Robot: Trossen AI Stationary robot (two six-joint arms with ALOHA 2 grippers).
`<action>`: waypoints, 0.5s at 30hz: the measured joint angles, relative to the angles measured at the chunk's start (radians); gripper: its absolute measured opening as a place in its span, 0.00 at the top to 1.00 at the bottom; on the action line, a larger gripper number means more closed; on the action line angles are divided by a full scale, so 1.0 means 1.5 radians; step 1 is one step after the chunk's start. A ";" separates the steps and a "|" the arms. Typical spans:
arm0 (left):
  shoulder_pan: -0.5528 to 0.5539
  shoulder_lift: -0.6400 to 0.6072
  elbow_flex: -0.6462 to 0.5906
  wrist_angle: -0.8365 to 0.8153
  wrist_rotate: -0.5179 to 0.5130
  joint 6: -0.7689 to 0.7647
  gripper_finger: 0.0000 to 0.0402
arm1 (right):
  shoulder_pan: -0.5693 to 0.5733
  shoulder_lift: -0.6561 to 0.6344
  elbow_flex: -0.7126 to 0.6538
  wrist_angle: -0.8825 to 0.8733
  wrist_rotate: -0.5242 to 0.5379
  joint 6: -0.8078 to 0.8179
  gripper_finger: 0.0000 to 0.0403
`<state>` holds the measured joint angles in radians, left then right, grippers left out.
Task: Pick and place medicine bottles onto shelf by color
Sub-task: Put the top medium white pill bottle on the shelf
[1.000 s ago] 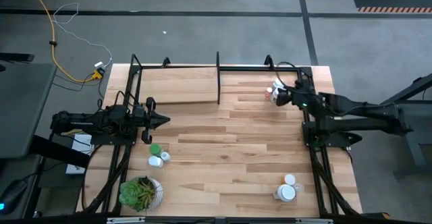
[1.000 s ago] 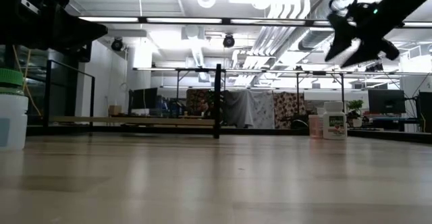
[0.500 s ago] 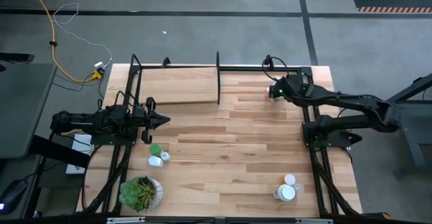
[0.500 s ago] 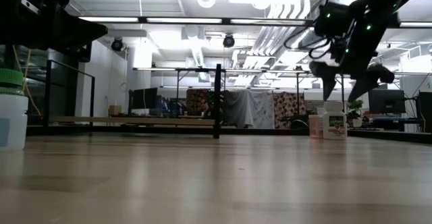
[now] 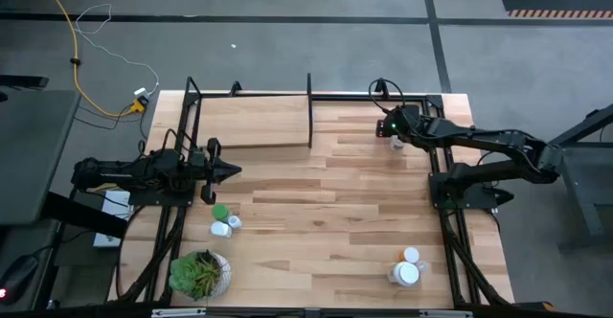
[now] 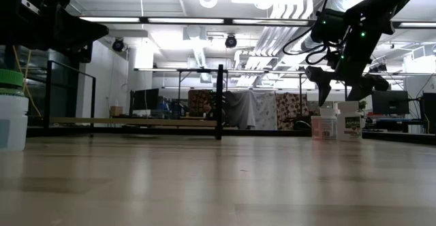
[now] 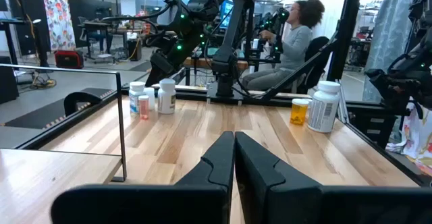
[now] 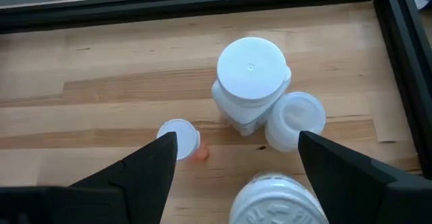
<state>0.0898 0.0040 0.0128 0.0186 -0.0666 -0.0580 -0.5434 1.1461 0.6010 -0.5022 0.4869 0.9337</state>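
A cluster of small medicine bottles [image 5: 395, 142] stands at the table's far right. In the right wrist view it shows as a large white-capped bottle [image 8: 251, 75], a smaller white one [image 8: 294, 120], a small one with an orange base [image 8: 180, 140] and another white cap [image 8: 277, 201]. My right gripper [image 8: 236, 163] hangs open just above them, pointing down [image 6: 346, 84]. My left gripper [image 5: 230, 171] waits shut at the table's left [image 7: 234, 162]. The shelf [image 5: 251, 119] stands at the far left edge.
A green-capped bottle [image 5: 220, 213] and a white one [image 5: 226, 228] stand near my left gripper, beside a potted plant [image 5: 200, 272]. Two more bottles, one orange [image 7: 299, 110] and one white [image 5: 406, 272], stand at the near right. A person sits beyond the table [image 7: 297, 32].
My right gripper has swung toward the table's far edge and come down, tipping its fingers downward until they hang just over the bottle cluster at the far right.
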 joint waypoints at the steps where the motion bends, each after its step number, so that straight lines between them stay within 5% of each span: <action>1: 0.000 0.000 0.000 0.000 0.000 0.000 0.99 | 0.000 0.000 0.000 0.001 0.000 -0.001 0.25; 15: 0.000 0.000 0.000 0.000 0.000 0.001 0.99 | 0.000 -0.071 0.000 -0.109 -0.020 -0.045 0.25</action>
<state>0.0902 0.0038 0.0128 0.0189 -0.0666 -0.0571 -0.5434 1.0395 0.6014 -0.6652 0.4574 0.8655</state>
